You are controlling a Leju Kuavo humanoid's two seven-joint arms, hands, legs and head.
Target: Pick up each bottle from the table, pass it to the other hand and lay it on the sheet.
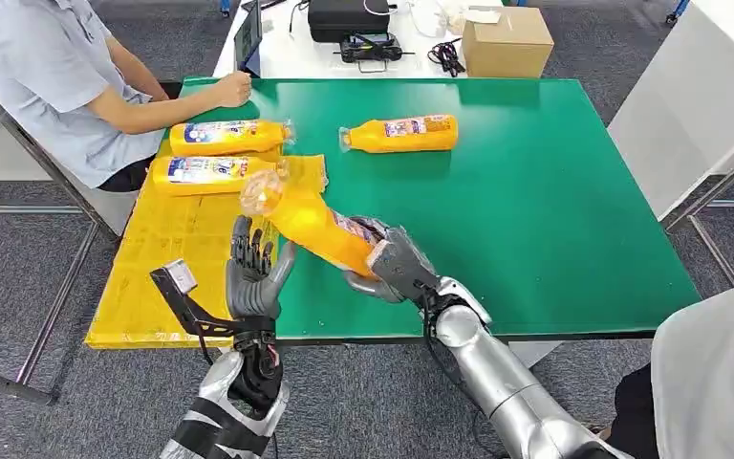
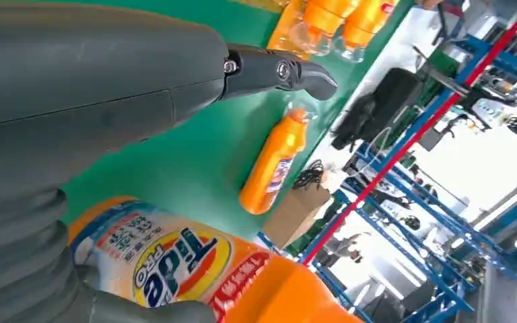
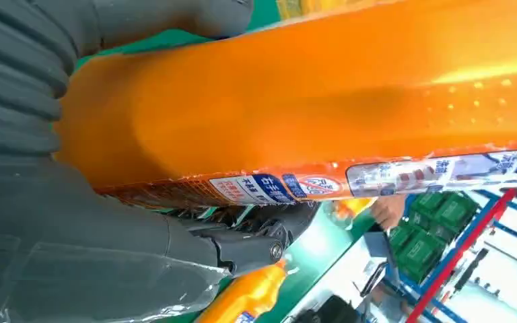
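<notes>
Right hand [image 1: 389,266] grips the base end of an orange bottle [image 1: 317,226], lifted off the green desk [image 1: 554,220] and tilted, its clear-capped neck pointing up and away toward the yellow sheet [image 1: 177,244]; the right wrist view shows the fingers wrapped round the orange body. Left hand [image 1: 253,271] stands just beside that bottle at the near desk edge, palm sideways and fingers spread, holding nothing; from these views I cannot tell whether it touches the bottle. Yellow sheet lies over the left part of the desk and overhangs its near and left edges. On its far end rest two more orange bottles [image 1: 212,172], lying on their sides, one behind the other. Fourth bottle [image 1: 403,133] lies on its side on bare green desk, farther back, well apart from the sheet. Person in a light shirt [image 1: 53,67] sits at the far left corner, hand resting on the desk. Cardboard box [image 1: 507,40] stands beyond on a white surface.
</notes>
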